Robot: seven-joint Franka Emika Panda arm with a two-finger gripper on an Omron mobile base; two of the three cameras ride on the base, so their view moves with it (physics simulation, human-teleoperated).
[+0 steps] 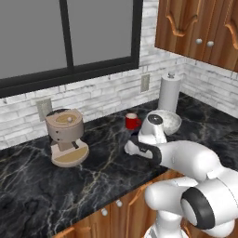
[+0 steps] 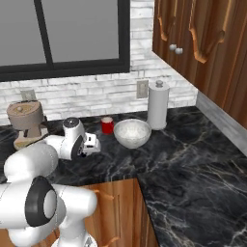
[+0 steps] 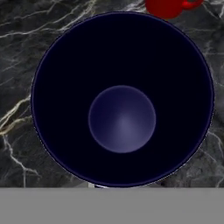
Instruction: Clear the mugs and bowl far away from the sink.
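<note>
Black marble counter [image 2: 193, 159], white-veined, glossy, L-shaped into a corner; whitewashed brick backsplash, dark-framed window, brown wood cabinets above and below.

Item: red mug [image 1: 132, 121], small, glossy, handled; stands near the backsplash, just left of the bowl [image 2: 131, 133].

Item: bowl, round, pale speckled, stone-like; sits between the red mug and the paper towel roll [image 2: 158, 104], an upright white cylinder at the corner.

Item: navy mug [image 3: 122, 98], seen from straight above in the hand view; round, dark navy inside with a paler flat bottom and a thin rim. It sits directly under the hand, with the red mug just beyond its rim.

Item: coffee machine [image 1: 65, 136], tan, rounded, matte; well left of the mugs.

Item: gripper [image 2: 92, 143], fingers pressed together, low over the counter in front of the red mug; whether it pinches the navy mug cannot be told.
</note>
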